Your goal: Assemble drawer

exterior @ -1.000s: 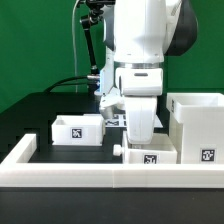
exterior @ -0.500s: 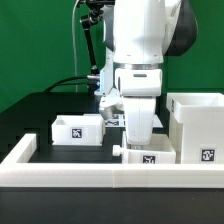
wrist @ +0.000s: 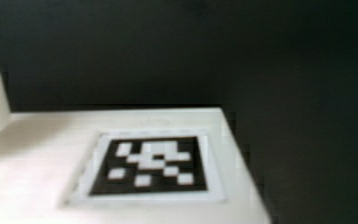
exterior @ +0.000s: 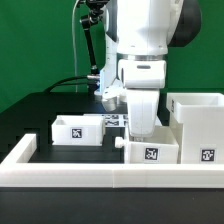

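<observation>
My gripper (exterior: 140,134) reaches down into a small white tray (exterior: 152,152) at the front. Its fingertips are hidden behind the tray's wall. The tray bears a tag and has a small knob on the exterior view's left, and hangs slightly above the table beside the large hollow casing (exterior: 202,128) at the exterior view's right. A second small tray (exterior: 78,128) stands on the black table at the exterior view's left. The blurred wrist view shows a white tagged surface (wrist: 151,166) close up, and no fingers.
A long low white rail (exterior: 100,176) runs along the front and left edge of the black table (exterior: 50,108). A black cable and stand (exterior: 92,50) rise behind the arm against the green backdrop.
The arm and the small tray at the front have shifted together a little upward. The other tray and the casing have not moved.
</observation>
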Motion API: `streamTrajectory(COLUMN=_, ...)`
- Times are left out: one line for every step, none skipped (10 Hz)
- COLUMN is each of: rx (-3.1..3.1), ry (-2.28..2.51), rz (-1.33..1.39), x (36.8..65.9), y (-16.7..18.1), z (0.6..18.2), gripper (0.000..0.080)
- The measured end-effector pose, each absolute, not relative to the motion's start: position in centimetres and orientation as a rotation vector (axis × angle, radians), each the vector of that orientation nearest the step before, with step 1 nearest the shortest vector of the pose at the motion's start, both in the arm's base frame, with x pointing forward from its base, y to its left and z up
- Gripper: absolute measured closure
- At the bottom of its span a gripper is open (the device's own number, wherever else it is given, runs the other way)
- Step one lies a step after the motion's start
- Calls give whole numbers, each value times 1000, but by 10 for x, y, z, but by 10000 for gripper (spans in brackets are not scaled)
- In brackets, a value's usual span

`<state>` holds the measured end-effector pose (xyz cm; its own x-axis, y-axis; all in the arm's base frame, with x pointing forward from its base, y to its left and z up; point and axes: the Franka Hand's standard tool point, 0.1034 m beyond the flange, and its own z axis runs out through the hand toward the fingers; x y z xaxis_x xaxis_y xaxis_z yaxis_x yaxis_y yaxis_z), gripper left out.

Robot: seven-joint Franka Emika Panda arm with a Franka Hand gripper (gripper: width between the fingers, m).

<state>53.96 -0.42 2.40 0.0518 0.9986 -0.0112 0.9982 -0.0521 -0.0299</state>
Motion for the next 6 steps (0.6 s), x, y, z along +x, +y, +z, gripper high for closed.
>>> streamTrajectory(rx=-2268, ry=-2151, rz=48, x=539, y=-5, z=23, gripper=758)
streamTrajectory(rx=-2268, ry=-2149, rz=49, x=538, y=-5, z=22, gripper=758)
streamTrajectory(rx=-2264, ry=-2150, rz=52, x=537, y=-5, z=21, gripper=758)
streamTrajectory(rx=-2253, ry=-2149, rz=66, x=535, y=-4, z=20, gripper=758)
streamTrajectory(rx=-2246, ry=-2155, rz=66, x=534, y=-1, z=19, gripper=758)
streamTrajectory(rx=-2247, ry=-2165, rz=52, x=533, y=-1, z=18, gripper=758)
